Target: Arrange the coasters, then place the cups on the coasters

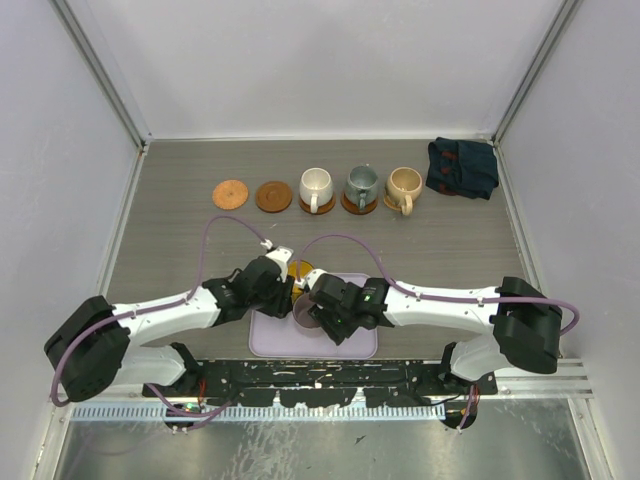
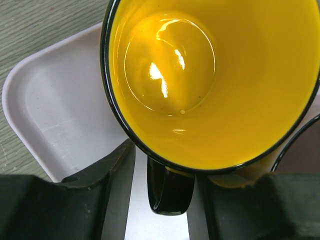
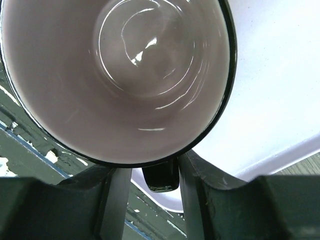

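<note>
Lavender tray (image 1: 270, 345), near edge of tabletop (image 1: 180, 250).
- Yellow cup (image 2: 215, 75), tray's far-left corner: left tool (image 2: 167, 172) spread astride its black handle, a gap showing, not pinching.
- Purplish cup (image 3: 115, 75), tray's middle: right tool (image 3: 155, 172) likewise spread astride its handle.

Well beyond tray, row from left:
- orange coaster (image 1: 230, 194) and brown coaster (image 1: 274, 196), both bare
- cream cup (image 1: 316, 186), grey-green cup (image 1: 361, 184) and beige cup (image 1: 404, 186), each on a coaster
- blue cloth (image 1: 461, 168)

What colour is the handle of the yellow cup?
Glossy black; the handle shows best in the left wrist view.
</note>
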